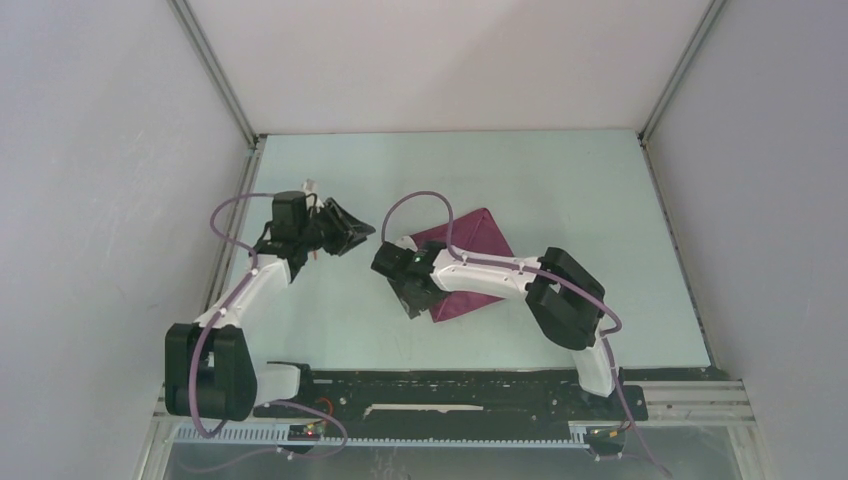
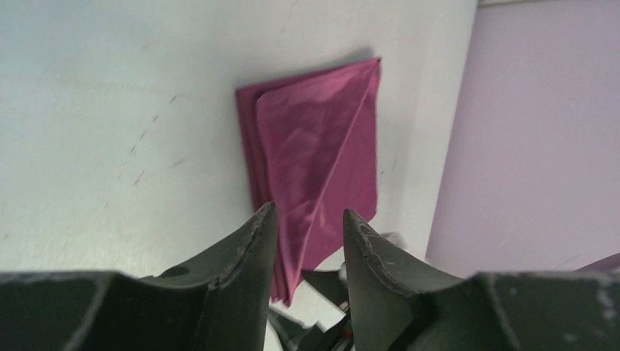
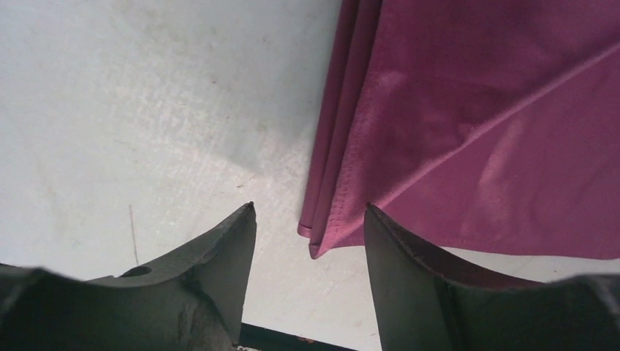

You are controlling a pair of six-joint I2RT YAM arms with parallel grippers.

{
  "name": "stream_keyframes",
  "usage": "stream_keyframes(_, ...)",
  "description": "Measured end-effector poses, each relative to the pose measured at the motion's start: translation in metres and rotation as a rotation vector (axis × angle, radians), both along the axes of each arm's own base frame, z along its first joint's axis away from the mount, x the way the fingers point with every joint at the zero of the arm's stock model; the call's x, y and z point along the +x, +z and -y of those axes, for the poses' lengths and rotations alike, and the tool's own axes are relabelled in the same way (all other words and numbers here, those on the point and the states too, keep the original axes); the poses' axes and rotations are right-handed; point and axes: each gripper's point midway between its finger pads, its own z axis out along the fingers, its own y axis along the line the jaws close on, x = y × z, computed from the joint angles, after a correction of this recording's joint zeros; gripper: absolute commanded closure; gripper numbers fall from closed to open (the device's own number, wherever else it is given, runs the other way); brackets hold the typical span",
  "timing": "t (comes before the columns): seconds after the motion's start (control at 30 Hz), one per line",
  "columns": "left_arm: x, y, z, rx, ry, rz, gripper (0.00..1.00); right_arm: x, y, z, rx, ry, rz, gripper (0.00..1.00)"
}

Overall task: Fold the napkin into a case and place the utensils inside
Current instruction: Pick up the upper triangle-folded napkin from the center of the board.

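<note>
- The right gripper hangs low over the pale table, its jaws parted and holding nothing.
- The folded maroon napkin lies flat just ahead of that gripper. Its layered corner lines up with the gap between the fingertips, and the rest spreads past the right-hand finger.
- The left gripper is parted too and empty, clear of the cloth, which lies farther ahead of it.
</note>
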Motion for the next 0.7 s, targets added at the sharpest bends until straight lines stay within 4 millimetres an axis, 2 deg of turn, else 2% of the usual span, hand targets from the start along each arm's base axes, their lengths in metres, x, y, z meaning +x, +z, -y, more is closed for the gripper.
stream_keyframes(0.1, -0.018, -0.018, -0.003, 0.021, -0.008, -0.050, 0.55, 0.000, 0.000, 0.005, -0.028, -0.008, 0.001, 0.48)
stream_keyframes(0.23, -0.029, -0.029, -0.005, 0.037, -0.015, -0.082, 0.55, 0.001, 0.001, 0.004, -0.038, -0.023, 0.000, 0.50)
stream_keyframes(0.7, -0.026, -0.026, -0.018, 0.058, 0.006, -0.056, 0.54, -0.007, -0.019, 0.017, -0.120, -0.068, -0.042, 0.52)
